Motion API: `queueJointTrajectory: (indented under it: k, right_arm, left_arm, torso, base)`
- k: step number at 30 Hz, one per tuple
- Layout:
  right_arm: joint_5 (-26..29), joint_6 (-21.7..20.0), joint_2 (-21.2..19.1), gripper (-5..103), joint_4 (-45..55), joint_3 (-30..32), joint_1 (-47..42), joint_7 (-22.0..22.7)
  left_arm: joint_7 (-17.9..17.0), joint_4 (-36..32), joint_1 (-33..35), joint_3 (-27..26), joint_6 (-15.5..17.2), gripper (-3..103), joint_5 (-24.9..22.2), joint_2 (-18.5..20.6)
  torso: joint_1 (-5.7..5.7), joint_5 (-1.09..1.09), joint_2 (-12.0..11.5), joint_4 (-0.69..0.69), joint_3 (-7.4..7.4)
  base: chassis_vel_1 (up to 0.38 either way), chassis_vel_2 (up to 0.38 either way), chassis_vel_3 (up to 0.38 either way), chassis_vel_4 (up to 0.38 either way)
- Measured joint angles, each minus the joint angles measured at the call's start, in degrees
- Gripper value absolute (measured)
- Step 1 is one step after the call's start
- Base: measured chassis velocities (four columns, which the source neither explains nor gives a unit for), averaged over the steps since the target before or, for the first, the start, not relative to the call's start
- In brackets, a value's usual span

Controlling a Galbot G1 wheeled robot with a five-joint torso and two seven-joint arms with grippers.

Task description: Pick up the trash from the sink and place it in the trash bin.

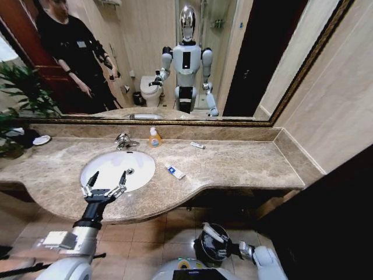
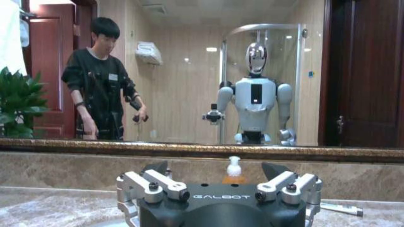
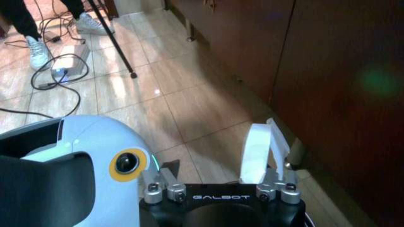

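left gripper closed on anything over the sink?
No: in the head view the left gripper hangs open and empty over the near rim of the sink.

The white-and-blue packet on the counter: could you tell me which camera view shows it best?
The head view: the white-and-blue packet lies in plain sight on the marble, right of the sink. The wrist views give nothing of it.

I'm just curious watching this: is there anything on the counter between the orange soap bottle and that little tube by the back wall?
No. In the head view the marble between the orange soap bottle and the tiny white tube is bare.
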Motion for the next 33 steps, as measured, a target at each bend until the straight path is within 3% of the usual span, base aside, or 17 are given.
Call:
queueJointTrajectory:
  k: [1, 3, 5, 6, 12, 20, 21, 23, 24, 26, 27, 28, 29, 30, 32, 33]
  right_arm:
    - [-0.51, -0.03, -0.11, 85, 0.23, -0.23, -0.03, 0.07]
    - [-0.66, -0.07, -0.13, 85, 0.29, -0.33, -0.05, 0.09]
    - [-1.36, -0.51, -0.14, 90, 0.65, -0.62, -0.26, 0.40]
    - [-2.36, -0.81, -0.06, 99, 1.02, -0.81, -0.57, 1.35]
    - [-3.34, -0.87, 0.16, 103, 1.05, -1.09, -1.14, 2.98]
    - [-1.98, -0.89, -0.09, 100, 0.48, -0.67, -0.85, 2.95]
    - [-0.34, -0.90, -0.28, 100, 0.44, -0.21, -0.73, 2.10]
    - [8.59, -0.99, -1.69, 100, 0.40, 0.98, -0.63, -4.52]
    - [8.59, -0.99, -1.69, 100, 0.40, 0.98, -0.63, -4.52]
    - [19.11, -0.56, -3.50, 100, 0.16, 2.31, -0.58, -14.35]
    - [27.46, 0.01, -5.14, 100, 0.25, 4.09, -0.56, -22.65]
    - [32.20, 0.65, -6.37, 100, 0.73, 4.74, -1.02, -25.25]
    - [32.20, 0.65, -6.37, 100, 0.73, 4.74, -1.02, -25.25]
    - [36.47, 0.58, -7.58, 100, 1.35, 4.83, -1.76, -26.31]
    - [50.14, -1.29, -11.01, 100, 4.02, 4.27, -4.37, -26.52]
    - [50.14, -1.29, -11.01, 100, 4.02, 4.27, -4.37, -26.52]
  left_arm:
    - [0.00, 0.00, 0.00, 0.00, 0.00, 100, 0.00, 0.00]
    - [0.00, 0.00, 0.00, 0.00, 0.00, 100, 0.00, 0.00]
    - [0.00, 0.00, 0.00, 0.00, 0.00, 100, 0.00, 0.00]
    - [0.00, 0.00, 0.00, 0.00, 0.00, 100, 0.00, 0.00]
    - [0.00, 0.00, 0.00, 0.00, 0.00, 100, 0.00, 0.00]
    - [0.00, 0.00, 0.00, 0.00, 0.00, 100, 0.00, 0.00]
    - [0.00, 0.00, 0.00, 0.00, 0.00, 100, 0.00, 0.00]
    - [0.00, 0.00, 0.00, 0.00, 0.00, 100, 0.00, 0.00]
    - [0.00, 0.00, 0.00, 0.00, 0.00, 100, 0.00, 0.00]
    - [0.00, 0.00, 0.00, 0.00, 0.00, 100, 0.00, 0.00]
    - [0.00, 0.00, 0.00, 0.00, 0.00, 100, 0.00, 0.00]
    - [0.00, 0.00, 0.00, 0.00, 0.00, 100, 0.00, 0.00]
    - [0.00, 0.00, 0.00, 0.00, 0.00, 100, 0.00, 0.00]
    - [0.00, 0.00, 0.00, 0.00, 0.00, 100, 0.00, 0.00]
    - [0.00, 0.00, 0.00, 0.00, 0.00, 100, 0.00, 0.00]
    - [0.00, 0.00, 0.00, 0.00, 0.00, 100, 0.00, 0.00]
  torso:
    - [0.00, 0.00, 0.00, 0.00, 0.00]
    - [0.00, 0.00, 0.00, 0.00, 0.00]
    - [0.00, 0.01, 0.00, 0.00, 0.00]
    - [0.00, 0.00, 0.00, 0.00, 0.00]
    - [0.00, 0.00, 0.00, 0.00, 0.00]
    - [0.00, 0.01, 0.00, 0.00, 0.00]
    - [0.00, 0.02, 0.00, 0.00, 0.00]
    - [0.00, 0.01, 0.00, 0.00, 0.00]
    - [0.00, 0.01, 0.00, 0.00, 0.00]
    - [0.00, 0.03, 0.00, 0.00, 0.00]
    - [0.00, 0.01, 0.00, 0.00, 0.00]
    - [0.00, 0.01, 0.00, 0.01, 0.00]
    - [0.00, 0.01, 0.00, 0.01, 0.00]
    - [0.00, 0.01, 0.00, 0.01, 0.00]
    - [0.00, -0.03, 0.00, -0.02, 0.00]
    - [0.00, -0.03, 0.00, -0.02, 0.00]
  base:
    - [0.000, 0.000, 0.000, 0.000]
    - [0.000, 0.000, 0.000, 0.000]
    - [0.000, 0.000, 0.000, 0.000]
    - [0.000, 0.000, 0.000, 0.000]
    - [0.000, 0.000, 0.000, 0.000]
    - [0.000, 0.000, 0.000, 0.000]
    - [0.000, 0.000, 0.000, 0.000]
    - [0.000, 0.000, 0.000, 0.000]
    - [0.000, 0.000, 0.000, 0.000]
    - [0.000, 0.000, 0.000, 0.000]
    - [0.000, 0.000, 0.000, 0.000]
    - [0.000, 0.000, 0.000, 0.000]
    - [0.000, 0.000, 0.000, 0.000]
    - [0.000, 0.000, 0.000, 0.000]
    - [0.000, 0.000, 0.000, 0.000]
    - [0.000, 0.000, 0.000, 0.000]
